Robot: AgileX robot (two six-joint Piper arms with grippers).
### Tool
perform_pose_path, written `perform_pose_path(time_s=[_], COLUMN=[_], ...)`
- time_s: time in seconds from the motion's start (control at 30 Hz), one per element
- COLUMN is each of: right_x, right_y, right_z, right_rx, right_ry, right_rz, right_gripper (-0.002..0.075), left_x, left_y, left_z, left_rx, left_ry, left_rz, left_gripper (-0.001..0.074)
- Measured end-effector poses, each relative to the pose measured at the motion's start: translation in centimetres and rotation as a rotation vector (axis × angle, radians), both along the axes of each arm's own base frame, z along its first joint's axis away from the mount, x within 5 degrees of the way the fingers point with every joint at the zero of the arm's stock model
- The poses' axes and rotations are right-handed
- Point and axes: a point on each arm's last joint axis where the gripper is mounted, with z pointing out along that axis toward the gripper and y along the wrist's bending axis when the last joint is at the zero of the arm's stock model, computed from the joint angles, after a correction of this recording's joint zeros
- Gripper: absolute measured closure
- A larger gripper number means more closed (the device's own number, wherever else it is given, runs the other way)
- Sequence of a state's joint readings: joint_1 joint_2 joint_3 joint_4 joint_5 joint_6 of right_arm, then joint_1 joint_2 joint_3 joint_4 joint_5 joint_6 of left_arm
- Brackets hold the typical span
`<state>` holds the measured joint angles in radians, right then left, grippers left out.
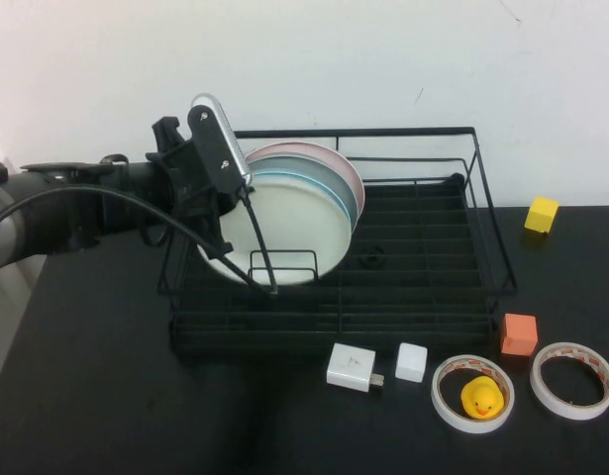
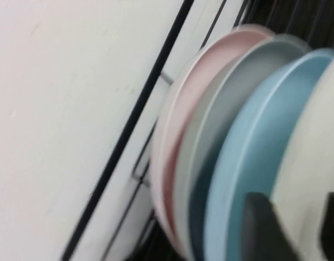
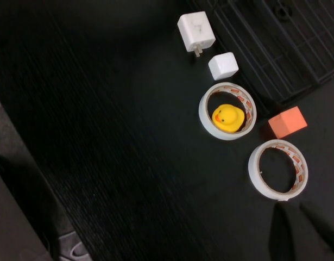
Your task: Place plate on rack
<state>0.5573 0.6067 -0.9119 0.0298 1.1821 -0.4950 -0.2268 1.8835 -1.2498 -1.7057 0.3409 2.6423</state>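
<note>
Inside the black wire rack point(image 1: 403, 259), left end effector point(image 1: 217, 203) releases the white plate point(image 1: 289, 228) before blue point(image 1: 342, 193) and pink plates point(image 1: 329, 153); right end effector point(image 3: 303, 234) hovers, grip unclear.

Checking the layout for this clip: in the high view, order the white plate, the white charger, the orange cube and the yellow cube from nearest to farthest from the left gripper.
The left gripper is at the rack's left end.
1. White plate, at the gripper.
2. White charger, front of rack.
3. Orange cube, front right.
4. Yellow cube, far right; close to the orange cube's distance.
</note>
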Motion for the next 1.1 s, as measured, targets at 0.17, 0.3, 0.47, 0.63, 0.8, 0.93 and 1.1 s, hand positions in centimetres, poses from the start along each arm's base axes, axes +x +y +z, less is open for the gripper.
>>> perform_pose_path(time_s=[0.17,0.3,0.47,0.63,0.8,0.93,1.1], right_x=[0.0,0.0,0.1,0.6,1.2,1.7,2.2], right_y=[0.0,0.0,0.0,-0.9,-1.9,-1.7,-1.3], right_z=[0.0,0.0,0.0,0.1,0.3,0.0,-1.9], right_rx=[0.0,0.001,-0.002,-0.099,-0.17,-0.128,-0.044], right_ry=[-0.001,-0.002,-0.01,-0.071,-0.126,-0.161,-0.201], right_rz=[0.0,0.0,-0.003,-0.05,-0.145,-0.18,-0.212], right_gripper=[0.0727,0.0727,0.0727,0.0727,0.0727,0.0727,0.0727], left_x=[0.0,0.1,-0.3,-1.7,-3.8,-7.0,-12.9], left_y=[-0.1,0.0,0.1,0.9,2.8,4.3,4.7], left_z=[-0.1,0.0,1.7,6.4,11.3,13.9,13.6], left_rx=[-0.085,-0.113,-0.241,-0.454,-0.624,-0.781,-0.89], left_ry=[0.064,0.087,0.136,0.157,0.1,0.092,0.184], left_rz=[0.042,0.082,0.152,0.287,0.462,0.565,0.503], left_gripper=[0.0261,0.0154,0.0207,0.0412,0.0654,0.072,0.0734])
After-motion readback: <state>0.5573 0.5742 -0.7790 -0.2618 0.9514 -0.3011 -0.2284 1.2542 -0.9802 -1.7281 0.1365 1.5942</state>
